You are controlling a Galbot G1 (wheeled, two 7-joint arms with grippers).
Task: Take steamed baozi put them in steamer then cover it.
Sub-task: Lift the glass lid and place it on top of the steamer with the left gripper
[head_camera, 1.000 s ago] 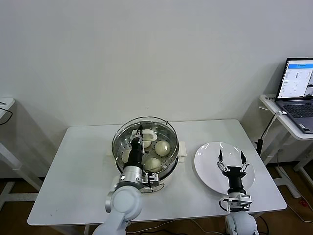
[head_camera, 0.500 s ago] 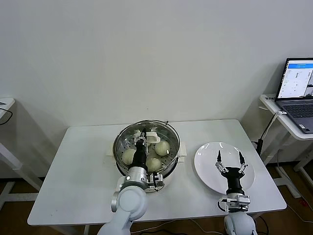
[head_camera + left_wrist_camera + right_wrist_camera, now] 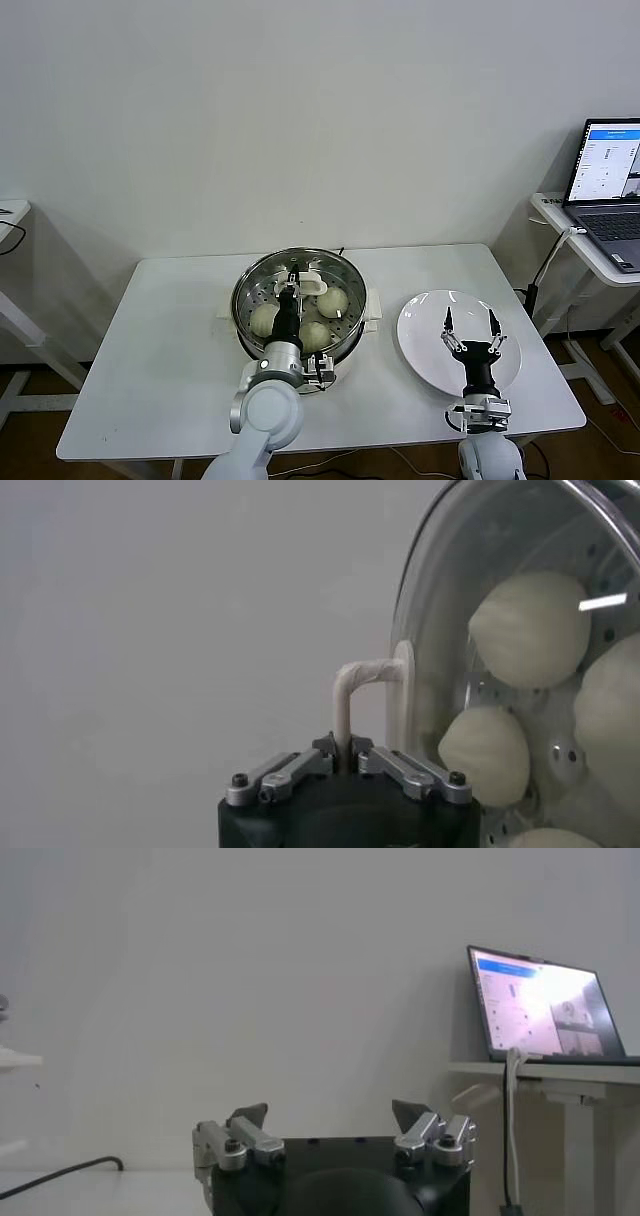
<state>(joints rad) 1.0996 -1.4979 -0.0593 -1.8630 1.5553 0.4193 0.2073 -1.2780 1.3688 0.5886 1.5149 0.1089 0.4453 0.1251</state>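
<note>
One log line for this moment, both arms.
left tool: shut on cover handle, atop steamer | baozi: inside | right tool: open, over plate

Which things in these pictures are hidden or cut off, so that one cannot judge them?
- Fourth baozi: head view shows three; left gripper covers the steamer's middle.
- Cover: left wrist view, edge crops it; seating unclear.
- Plate: absent from right wrist view; right gripper points towards the wall.
- Laptop: head view, edge crops it.

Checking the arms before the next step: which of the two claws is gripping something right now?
The left claw, over the steamer, is shut on the cover by its handle. The right claw hangs open above the white plate, holding nothing.
</note>
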